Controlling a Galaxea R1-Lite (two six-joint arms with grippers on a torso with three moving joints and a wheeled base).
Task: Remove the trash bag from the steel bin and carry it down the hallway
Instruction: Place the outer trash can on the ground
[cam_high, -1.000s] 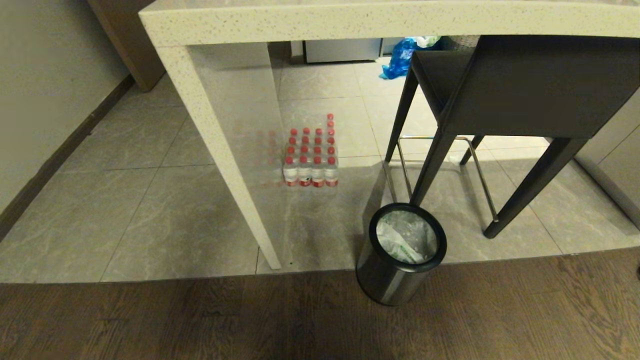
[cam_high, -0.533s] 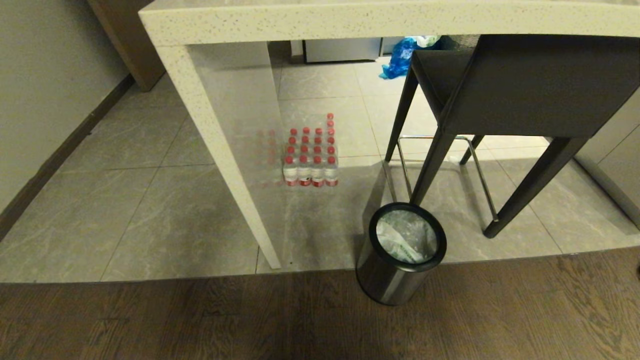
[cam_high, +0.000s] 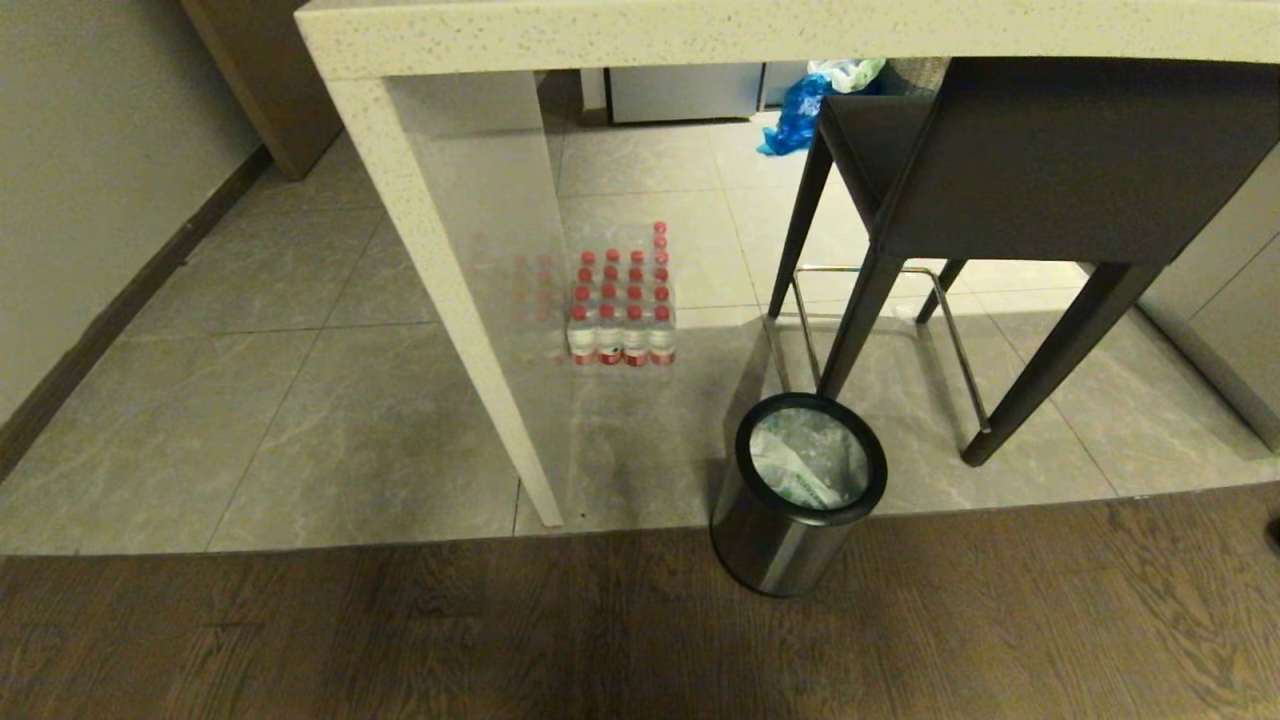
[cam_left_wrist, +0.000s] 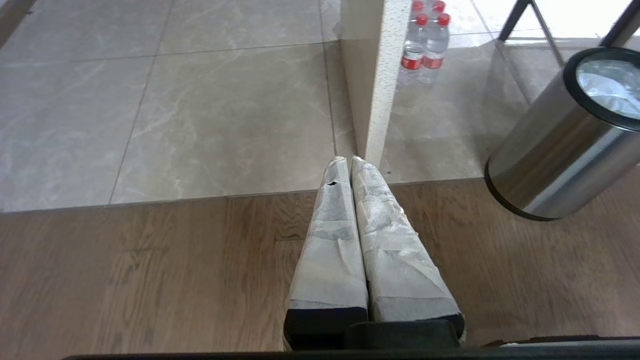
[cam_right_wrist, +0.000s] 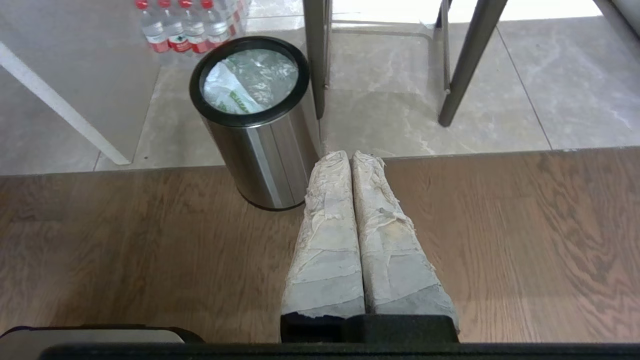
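At the seam between grey tile and brown wood floor stands the round brushed-steel bin (cam_high: 800, 500), apparently upright; the crinkly green-printed translucent trash bag (cam_high: 805, 462) lies inside. Left gripper (cam_left_wrist: 350, 162) and right gripper (cam_right_wrist: 348, 156) hang closed, empty. Approach step; next, open the right gripper over the rim.

Steel bin (cam_high: 775, 545): shiny brushed metal, black ring rim. Trash bag (cam_high: 810, 462): thin crinkly translucent plastic. Floor tiles (cam_high: 300, 430): glossy, marble-look. Floorboards (cam_high: 400, 640): matt grained wood. Counter (cam_high: 700, 30): speckled stone, possibly composite. Right gripper (cam_right_wrist: 350, 156) fingers: wrinkled tape wrap.
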